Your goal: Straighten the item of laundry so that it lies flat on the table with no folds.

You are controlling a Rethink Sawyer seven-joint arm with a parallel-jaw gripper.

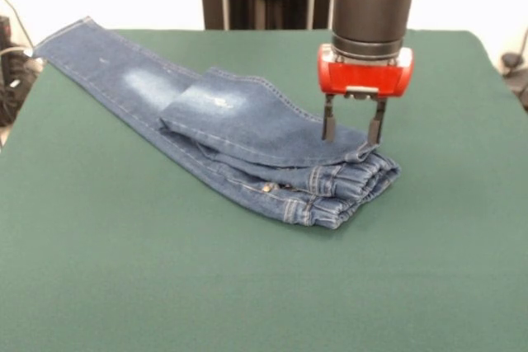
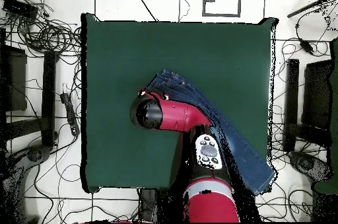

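The item of laundry point(image 1: 231, 125), small blue jeans with pale faded patches, lies on the dark green table point(image 1: 124, 269). One leg runs out to the far left corner; the other is folded back over it, and the gathered waistband bunches at the right. My gripper point(image 1: 353, 133) hangs just above the folded layer near the waistband, open, its two dark fingers point(image 1: 328, 128) spread with only bare denim below them. From overhead, the arm covers much of the jeans point(image 2: 228, 132) and the gripper itself is hidden under the wrist.
The table point(image 2: 132, 49) has broad bare cloth around the jeans. Cables point(image 2: 46, 33) and dark stands point(image 2: 292, 102) crowd the floor beside the table edges.
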